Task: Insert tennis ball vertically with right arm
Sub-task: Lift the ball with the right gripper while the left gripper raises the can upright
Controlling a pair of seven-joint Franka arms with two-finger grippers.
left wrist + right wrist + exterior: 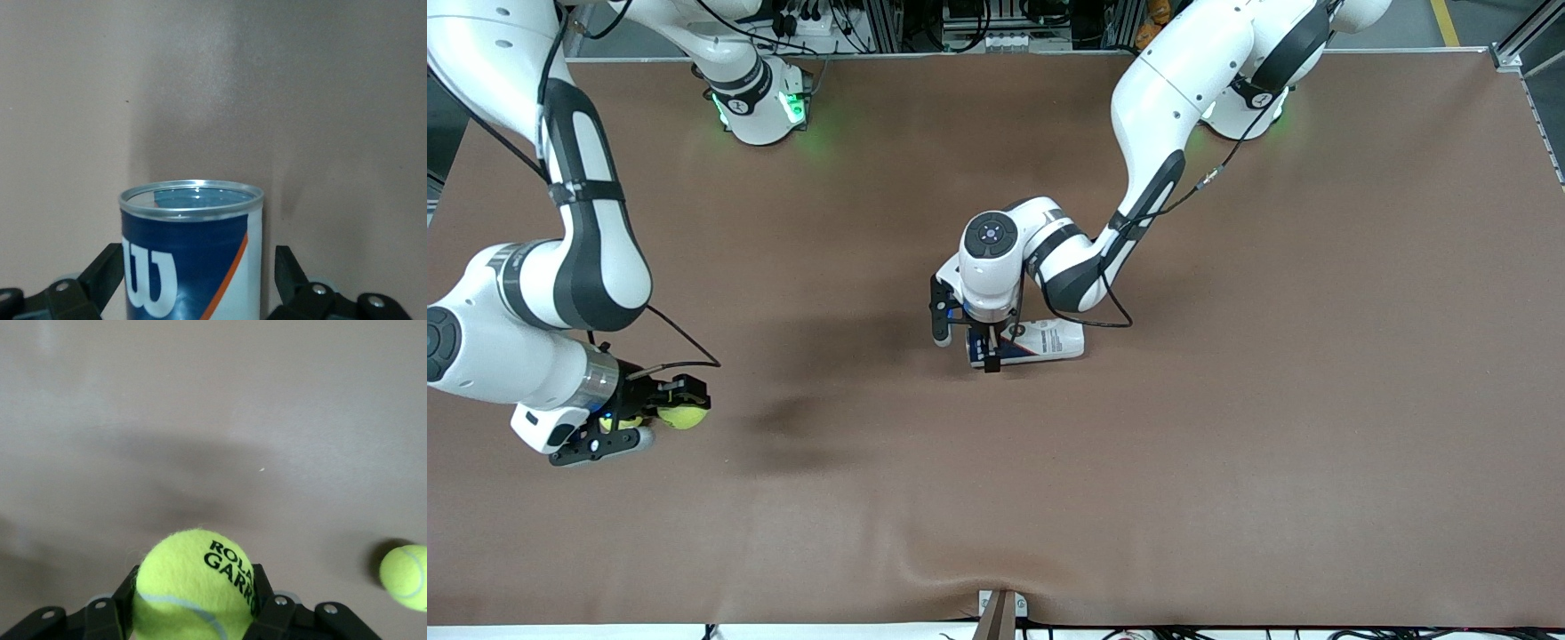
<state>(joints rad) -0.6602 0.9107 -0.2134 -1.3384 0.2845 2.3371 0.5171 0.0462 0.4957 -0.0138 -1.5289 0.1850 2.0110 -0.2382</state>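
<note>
Gripping the ball point(193, 583) in my right gripper point(660, 412), well apart from the can point(192, 257), twd my right. Left gripper point(966, 342) straddles can, jaws apart. Next: carry over can mouth, drop in.

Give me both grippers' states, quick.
Left gripper: open around the tennis ball can, fingers apart from it.
Right gripper: shut on a tennis ball, over the table.

Left gripper point(991, 342) and can point(1040, 339) mid-table, second ball point(405, 577) beside right gripper point(660, 418)
</note>
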